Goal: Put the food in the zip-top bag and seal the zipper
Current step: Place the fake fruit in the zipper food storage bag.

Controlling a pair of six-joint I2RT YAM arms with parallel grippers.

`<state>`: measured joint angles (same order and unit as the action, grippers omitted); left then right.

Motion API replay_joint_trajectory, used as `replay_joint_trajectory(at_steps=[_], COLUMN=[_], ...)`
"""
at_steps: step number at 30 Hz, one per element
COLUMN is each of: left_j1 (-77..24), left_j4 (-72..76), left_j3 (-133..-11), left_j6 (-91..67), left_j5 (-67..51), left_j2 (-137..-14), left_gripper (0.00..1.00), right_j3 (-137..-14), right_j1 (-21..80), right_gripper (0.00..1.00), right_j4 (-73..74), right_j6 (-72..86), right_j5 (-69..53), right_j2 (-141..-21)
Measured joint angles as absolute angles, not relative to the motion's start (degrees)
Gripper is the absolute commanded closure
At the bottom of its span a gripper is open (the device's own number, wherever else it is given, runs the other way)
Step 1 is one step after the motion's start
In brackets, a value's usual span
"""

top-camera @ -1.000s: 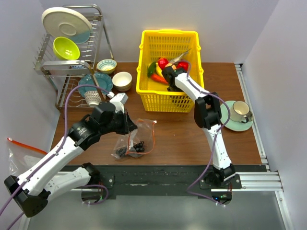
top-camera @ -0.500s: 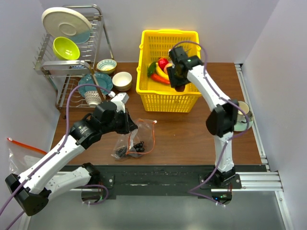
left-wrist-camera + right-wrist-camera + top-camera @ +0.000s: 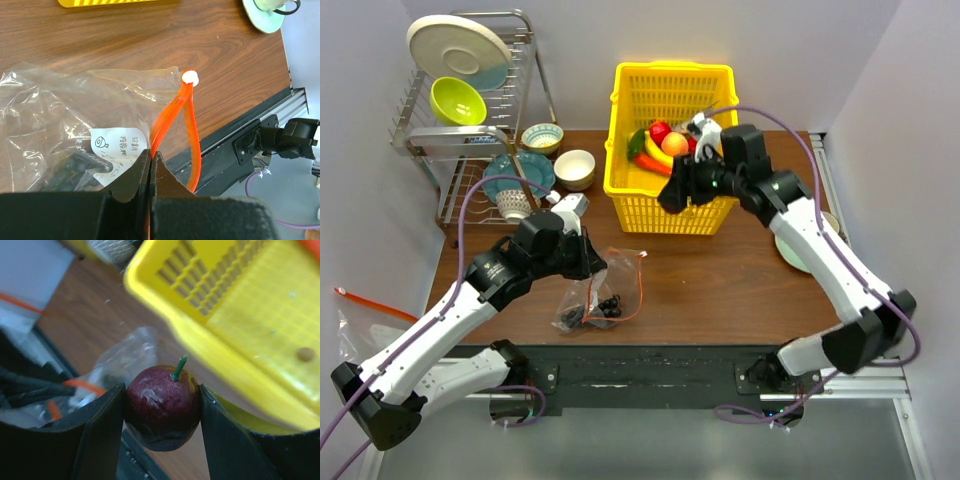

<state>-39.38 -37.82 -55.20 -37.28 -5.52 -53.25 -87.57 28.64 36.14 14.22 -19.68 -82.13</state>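
Pinches a dark red fruit point(image 3: 160, 400) in the right gripper point(image 3: 162, 415), clamps the zipper point(image 3: 172, 112) in the left gripper point(image 3: 151, 157), risks dropping it beside the zip-top bag point(image 3: 60, 110)'s barely parted mouth.

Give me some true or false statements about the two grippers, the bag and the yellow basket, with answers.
1. The right gripper holds a dark red fruit with a green stem. True.
2. The left gripper hangs open above the zip-top bag. False: it is shut on the zipper.
3. The zip-top bag lies inside the yellow basket. False: it lies on the table, in front of the basket.
4. A banana lies in the yellow basket. True.
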Motion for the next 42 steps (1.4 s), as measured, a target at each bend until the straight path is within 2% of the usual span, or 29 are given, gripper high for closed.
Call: replay_joint_trajectory(at_steps=[10, 17, 24, 26, 27, 28, 29, 31, 39, 42], left_j1=[-39.4, -39.4, -39.4, -39.4, -39.4, -39.4, -39.4, -39.4, -39.4, -39.4], left_j4=[-37.8, -37.8, -37.8, -37.8, -37.8, -37.8, -37.8, -37.8, -37.8, -37.8], left_j3=[-55.7, -55.9, -55.9, -55.9, -55.9, -55.9, -55.9, -55.9, -55.9, -55.9], left_j6=[-36.8, -36.8, -36.8, -36.8, -36.8, -36.8, -36.8, -36.9, -37.1, -37.1], left_j5=[-5.5, -5.7, -5.8, -5.8, -5.9, -5.9, -5.9, -5.9, -5.8, -5.9], left_j2=[-53.7, -54.0, -53.6, -53.4, -53.2, -53.1, -52.9, -52.7, -52.7, -52.4], left_gripper=[1.0, 1.0, 1.0, 1.0, 1.0, 1.0, 1.0, 1.0, 1.0, 1.0], right_j3=[-68.0, -53.8, -52.7, -52.7, -52.7, -52.8, -52.8, -53.3, -55.6, -57.1], right_j1=[43.7, 53.0, 55.8, 56.1, 56.3, 56.5, 56.7, 57.1, 58.2, 58.2], right_gripper=[0.75, 0.76, 0.76, 0.68, 0.61, 0.36, 0.22, 0.09, 0.09, 0.02], right_j4=[23.5, 13.5, 7.9, 7.6, 7.6, 7.6, 7.6, 7.7, 9.0, 11.9], right_j6=[21.4, 30.4, 34.1, 34.5, 34.7, 35.0, 35.1, 35.7, 35.8, 34.8], right_j5=[-25.5, -23.3, -17.9, -16.0, -15.2, -14.0, -12.8, -11.2, -6.5, -4.3], right_j2=[-65.2, -65.1, -68.6, -69.3, -69.6, -70.0, -70.5, -71.7, -71.9, -69.9])
